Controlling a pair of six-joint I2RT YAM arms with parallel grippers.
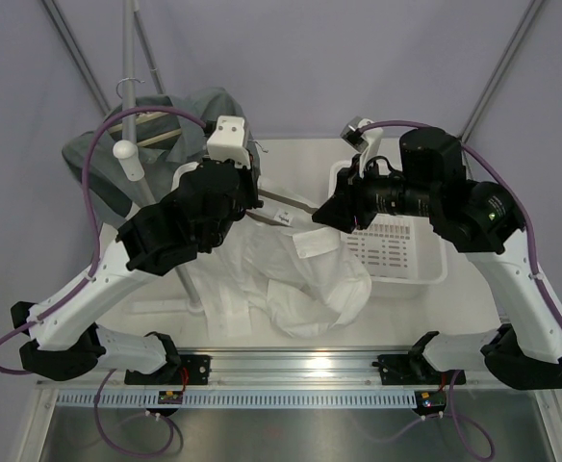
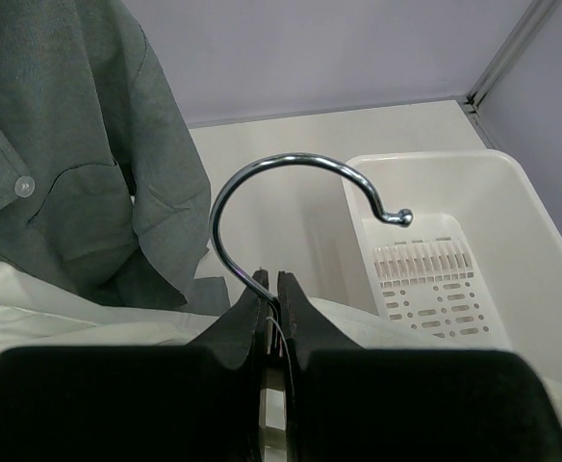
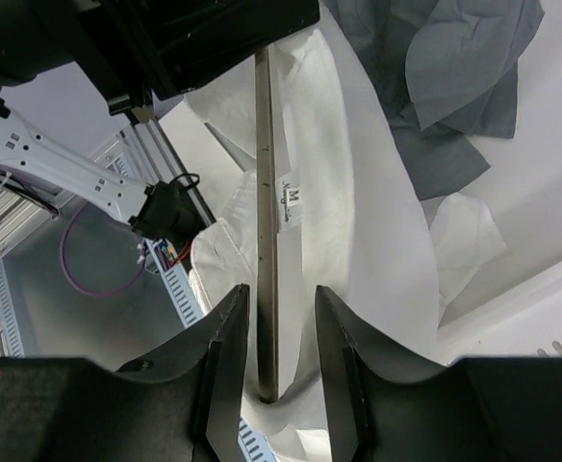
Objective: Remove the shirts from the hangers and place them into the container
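The left gripper (image 2: 271,285) has its fingers pressed together on the stem of the metal hook (image 2: 300,158) of a wooden hanger (image 3: 265,192). In the left wrist view the hook arches upward from the fingertips at frame centre. The right gripper (image 3: 281,295) is spread, with one finger on each side of the hanger's bar near its end. A gap is visible on both sides, so neither finger is in contact with the bar. The white shirt (image 1: 291,279) is draped over this hanger and spreads across the table (image 1: 291,154) at the centre of the top view. A size tag (image 3: 291,197) lies beside the bar. The grey-green shirt (image 2: 60,144) hangs at the upper left of the left wrist view. The container (image 2: 550,279) stands at the right of that view, and no garment is visible inside it.
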